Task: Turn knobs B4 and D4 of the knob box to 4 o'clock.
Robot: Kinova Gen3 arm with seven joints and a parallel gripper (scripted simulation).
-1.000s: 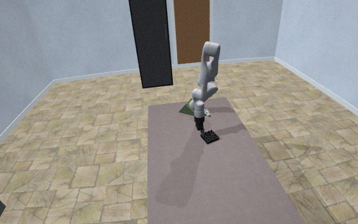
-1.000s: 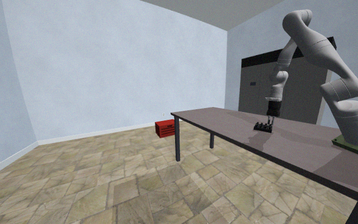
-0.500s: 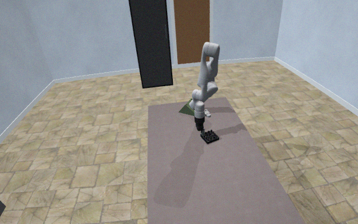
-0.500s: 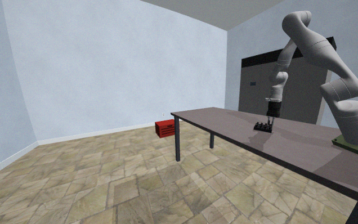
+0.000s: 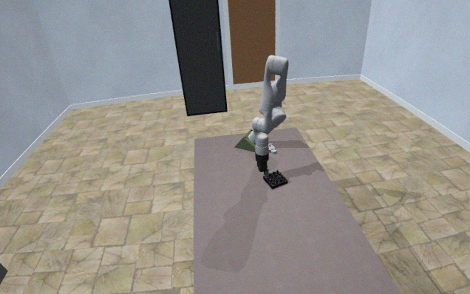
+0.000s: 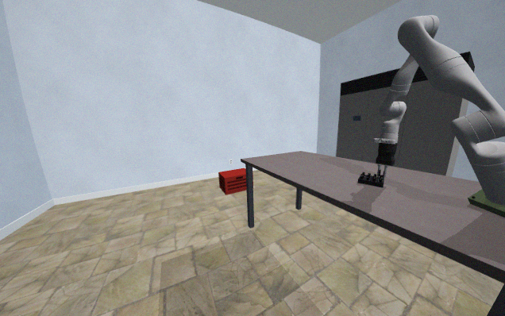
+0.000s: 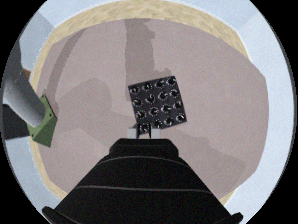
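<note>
My end effector, fingers partly apart at a corner knob, whose clamping I cannot tell, points down over the knob box, which lies beneath it on the desk.

— What encloses the room?
— Pale blue walls, mottled, with a white baseboard along the foot.
— And underfoot?
— A tan stone-tile floor, the tiles uneven in size.
— Any furniture?
— A long table with a mauve-brown top and dark legs. In the exterior view, a red drawer chest is on the floor beyond its near leg.
— At the far side, from the top?
— A tall black cabinet on the left, a brown door right of it.
— The light?
— It throws soft shadows across the tabletop.
</note>
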